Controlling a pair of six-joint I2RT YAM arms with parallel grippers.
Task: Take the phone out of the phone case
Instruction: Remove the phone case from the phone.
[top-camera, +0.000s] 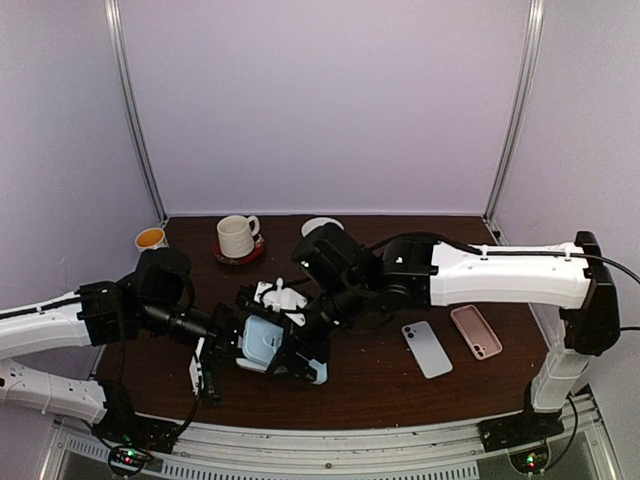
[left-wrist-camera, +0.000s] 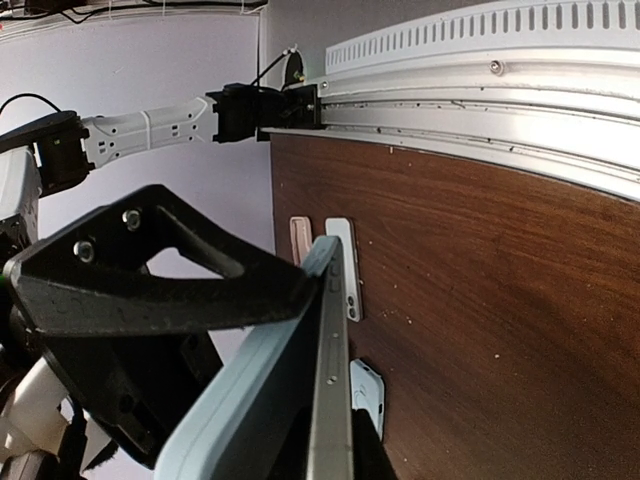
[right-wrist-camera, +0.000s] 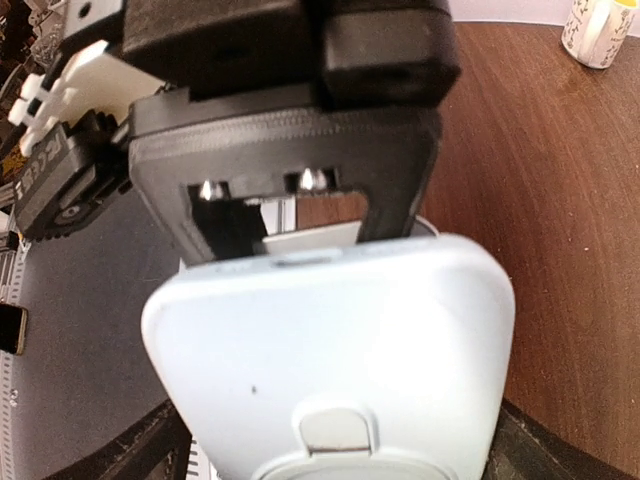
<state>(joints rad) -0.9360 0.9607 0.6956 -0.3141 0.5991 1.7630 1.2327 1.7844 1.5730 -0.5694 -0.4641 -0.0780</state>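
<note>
Plainly the separating step is in hand: the left end effector is pressed together on the light-blue phone case, apparently holding it off the surface. The phone is partly out, its grey rim standing away from the case's lip at one end. The right end effector is spread wide just beside the left one, its fingers on either side of the case (whether they touch it cannot be told). The next move, I judge, calls for the right one to push or grip the phone against the left's hold, freeing it the rest of the way.
</note>
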